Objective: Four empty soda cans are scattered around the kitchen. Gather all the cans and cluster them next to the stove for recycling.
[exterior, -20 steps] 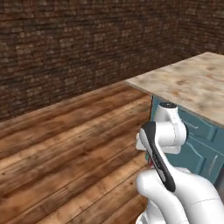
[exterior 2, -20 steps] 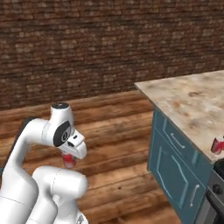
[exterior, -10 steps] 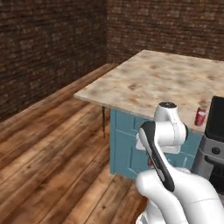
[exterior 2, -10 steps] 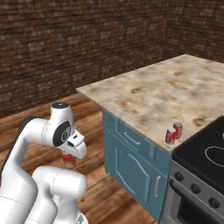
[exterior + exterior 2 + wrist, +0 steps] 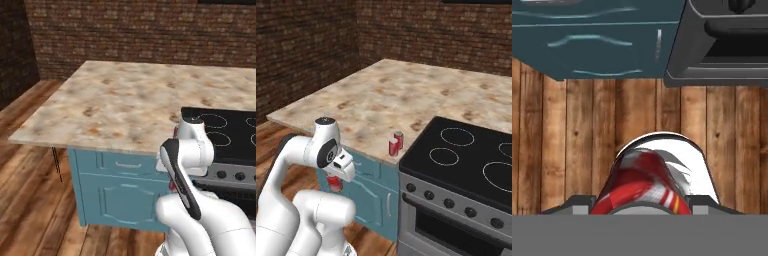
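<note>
My gripper is shut on a red soda can with a silver top, held low over the wooden floor in front of the cabinets. From the right base view the held can hangs under the folded hand, below the counter edge. Two more red soda cans stand upright on the counter right beside the left edge of the black stove. In the left base view the stove lies behind my arm, which hides the cans there.
A beige stone counter tops blue cabinet doors. The oven front with knobs sits below the cooktop. Brick walls stand behind. Wooden floor spreads to the left of the island.
The whole picture has shifted because the base moved: the counter and stove have swung closer and into fuller view. The arm stays folded with the red can in its grip.
</note>
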### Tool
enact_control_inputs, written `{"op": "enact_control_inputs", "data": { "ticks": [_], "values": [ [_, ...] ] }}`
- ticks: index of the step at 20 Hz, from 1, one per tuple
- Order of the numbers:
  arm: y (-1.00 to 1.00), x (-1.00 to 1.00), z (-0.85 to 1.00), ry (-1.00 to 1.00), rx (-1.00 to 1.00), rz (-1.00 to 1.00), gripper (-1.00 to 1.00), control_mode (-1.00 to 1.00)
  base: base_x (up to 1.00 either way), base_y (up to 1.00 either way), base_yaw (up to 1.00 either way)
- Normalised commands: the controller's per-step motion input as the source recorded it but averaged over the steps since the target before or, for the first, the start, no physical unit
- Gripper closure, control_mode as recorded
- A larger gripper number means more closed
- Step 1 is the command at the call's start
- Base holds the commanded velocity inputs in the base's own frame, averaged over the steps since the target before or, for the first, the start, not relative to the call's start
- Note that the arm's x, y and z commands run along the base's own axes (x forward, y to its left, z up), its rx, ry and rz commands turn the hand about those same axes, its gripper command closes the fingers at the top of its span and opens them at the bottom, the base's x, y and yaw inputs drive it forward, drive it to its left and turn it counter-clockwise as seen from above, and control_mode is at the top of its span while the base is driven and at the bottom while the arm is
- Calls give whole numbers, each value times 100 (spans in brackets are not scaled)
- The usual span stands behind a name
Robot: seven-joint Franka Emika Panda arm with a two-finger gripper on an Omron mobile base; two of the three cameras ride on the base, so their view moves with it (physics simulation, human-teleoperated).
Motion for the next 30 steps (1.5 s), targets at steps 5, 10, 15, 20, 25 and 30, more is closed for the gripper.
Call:
{"op": "enact_control_inputs", "data": {
  "ticks": [5,10,15,20,25,30],
  "values": [
    [0,0,0,0,0,0,100,100,100,42,-30],
    [0,0,0,0,0,0,100,100,100,12,-24],
    [0,0,0,0,0,0,100,100,68,-7,-45],
    [0,0,0,0,0,0,100,100,7,1,-9],
    [0,0,0,0,0,0,100,100,0,0,0],
    [14,68,0,5,0,-4,100,-100,0,0,0]
  ]
}}
